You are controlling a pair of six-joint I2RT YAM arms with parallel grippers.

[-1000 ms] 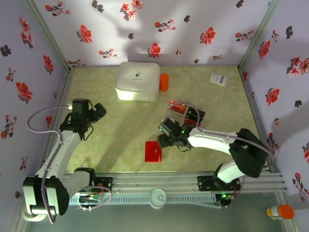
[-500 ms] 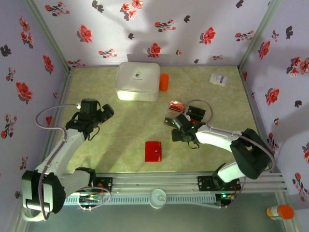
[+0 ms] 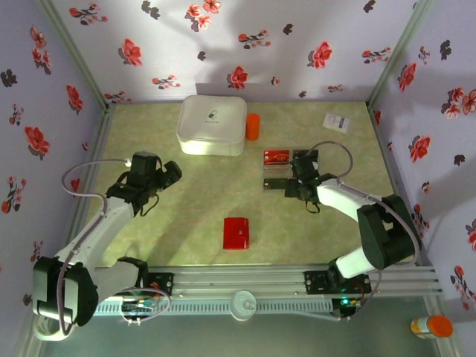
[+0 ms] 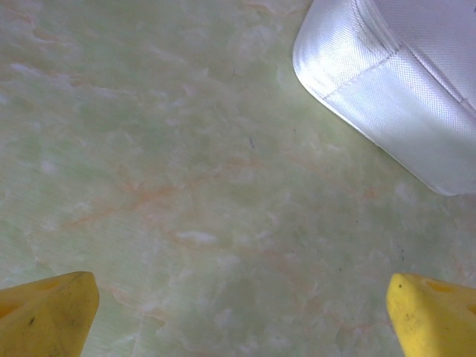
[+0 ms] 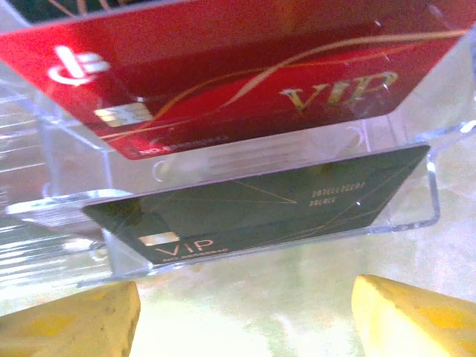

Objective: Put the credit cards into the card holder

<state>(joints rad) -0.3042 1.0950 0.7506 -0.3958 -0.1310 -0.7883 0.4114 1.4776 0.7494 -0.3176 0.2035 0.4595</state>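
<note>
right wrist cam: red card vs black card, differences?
Colour: the red card is red, the black card near-black with thin gold lines. Slot: the red card stands behind, the black card in front. "VIP" sits right on the red card, lower left on the black card. Both sit in the clear stand.

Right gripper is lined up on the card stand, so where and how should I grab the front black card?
Probably take the black card by its upper long edge, pinching across its thickness from above. It leans in the front slot of the clear stand, with its lower edge behind a lip and the red card close behind. The right gripper stands open before it.
</note>
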